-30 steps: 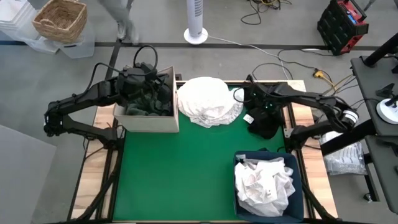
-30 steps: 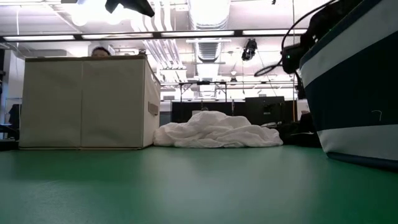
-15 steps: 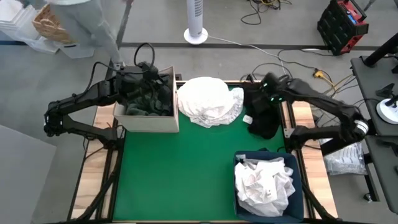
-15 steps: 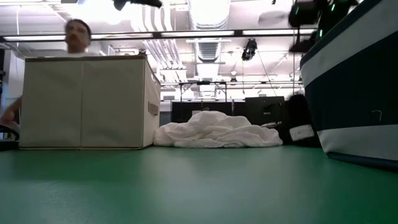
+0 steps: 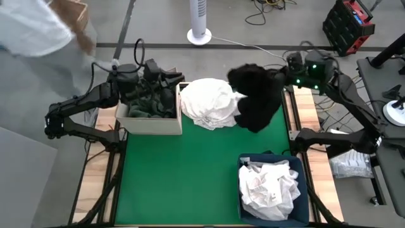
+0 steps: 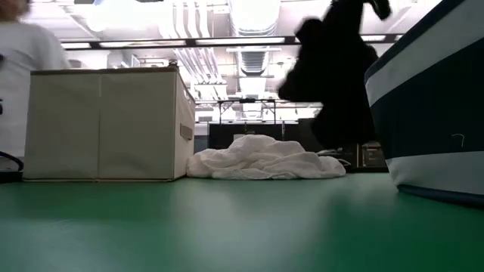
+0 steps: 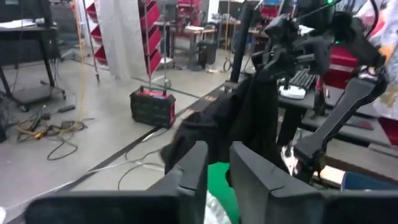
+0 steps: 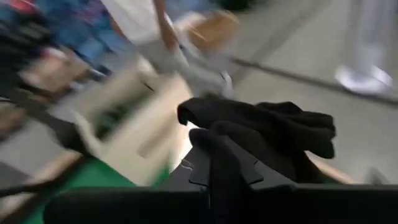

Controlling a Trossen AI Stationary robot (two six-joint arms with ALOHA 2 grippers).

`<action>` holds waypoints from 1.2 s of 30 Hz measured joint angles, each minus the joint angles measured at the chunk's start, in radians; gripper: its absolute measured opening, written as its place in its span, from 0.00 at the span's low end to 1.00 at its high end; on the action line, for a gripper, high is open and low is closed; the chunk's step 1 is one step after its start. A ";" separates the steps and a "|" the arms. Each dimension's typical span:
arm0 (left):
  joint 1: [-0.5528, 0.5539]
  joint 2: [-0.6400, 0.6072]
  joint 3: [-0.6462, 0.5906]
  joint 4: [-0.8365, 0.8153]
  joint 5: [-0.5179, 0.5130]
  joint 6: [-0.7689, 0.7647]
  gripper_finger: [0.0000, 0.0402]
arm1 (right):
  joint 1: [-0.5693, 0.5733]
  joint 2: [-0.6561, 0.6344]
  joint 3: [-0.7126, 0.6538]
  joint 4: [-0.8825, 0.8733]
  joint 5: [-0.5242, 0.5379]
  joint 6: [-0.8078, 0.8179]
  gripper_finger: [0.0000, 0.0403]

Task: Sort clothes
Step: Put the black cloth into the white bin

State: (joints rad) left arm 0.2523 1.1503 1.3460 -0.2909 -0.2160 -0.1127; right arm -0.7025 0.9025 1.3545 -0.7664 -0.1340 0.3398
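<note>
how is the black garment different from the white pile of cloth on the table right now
The black fabric garment is dark and hangs in the air, gripped by the right claw; the white crumpled cloth pile is pale and lies on the green table mat. The black one droops long and stretched; the white one sits low and rounded. Both are soft clothes still outside the beige cardboard box and the navy blue bin.

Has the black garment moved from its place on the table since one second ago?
Yes. The black garment is now lifted by the right hand, hanging beside the white pile.
</note>
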 joint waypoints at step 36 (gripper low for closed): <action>-0.010 0.123 0.000 0.223 0.195 -0.030 0.62 | 0.281 0.688 0.638 0.425 -0.391 -0.088 0.02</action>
State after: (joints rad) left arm 0.2424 1.2733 1.3460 -0.0677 -0.0207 -0.1429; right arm -0.4215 1.5901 1.9924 -0.3418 -0.5250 0.2522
